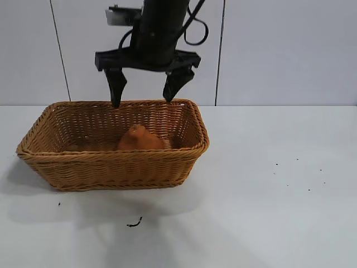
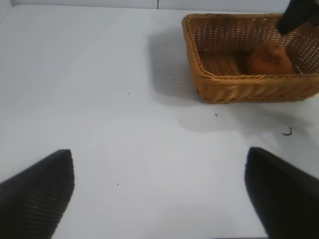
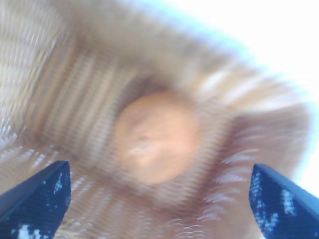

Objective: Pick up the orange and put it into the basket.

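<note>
orange (image 1: 139, 139) down in basket (image 1: 111, 167); lift right gripper (image 1: 146, 89) straight up, jaws spread, clear of the rim.

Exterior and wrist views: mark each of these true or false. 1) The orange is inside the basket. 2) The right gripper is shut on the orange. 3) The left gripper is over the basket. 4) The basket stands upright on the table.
1) True: the orange lies on the floor of the basket.
2) False: the right gripper hangs open above the basket, holding nothing.
3) False: the left gripper is open over bare table, apart from the basket.
4) True: it sits upright, opening upward.
</note>
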Action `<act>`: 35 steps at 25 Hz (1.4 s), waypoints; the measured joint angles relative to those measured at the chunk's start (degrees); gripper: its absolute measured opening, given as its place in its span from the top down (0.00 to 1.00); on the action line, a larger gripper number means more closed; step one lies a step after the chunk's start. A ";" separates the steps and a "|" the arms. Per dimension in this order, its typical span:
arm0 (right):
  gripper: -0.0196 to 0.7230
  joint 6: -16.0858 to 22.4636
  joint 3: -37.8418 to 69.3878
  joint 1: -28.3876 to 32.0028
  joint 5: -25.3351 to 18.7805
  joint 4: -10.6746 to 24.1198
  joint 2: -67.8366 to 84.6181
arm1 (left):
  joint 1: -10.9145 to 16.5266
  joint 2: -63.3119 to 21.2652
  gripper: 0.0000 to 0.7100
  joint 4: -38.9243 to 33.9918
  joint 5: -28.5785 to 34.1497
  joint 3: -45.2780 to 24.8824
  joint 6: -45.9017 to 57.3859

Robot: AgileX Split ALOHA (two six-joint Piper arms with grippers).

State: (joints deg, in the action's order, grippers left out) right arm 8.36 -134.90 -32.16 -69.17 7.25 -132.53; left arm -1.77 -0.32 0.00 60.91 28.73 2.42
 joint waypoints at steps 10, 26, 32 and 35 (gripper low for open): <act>0.07 -1.14 0.00 17.32 -0.54 -2.39 -0.18 | 0.00 0.00 0.06 0.00 0.00 0.00 0.00; 0.07 -2.63 2.20 32.00 -0.55 -8.55 0.62 | 0.00 0.00 0.06 0.00 0.12 0.00 0.00; 0.07 -4.19 12.96 30.77 -0.43 -8.98 6.24 | 0.00 0.00 0.06 0.00 0.06 0.00 0.00; 0.07 -4.43 25.58 30.08 -0.43 -9.11 14.94 | 0.00 0.00 0.06 0.00 0.06 0.00 0.00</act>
State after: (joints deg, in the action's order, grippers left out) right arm 3.93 -109.32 -2.07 -69.61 -1.86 -117.59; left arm -1.77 -0.32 0.00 60.97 28.73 2.42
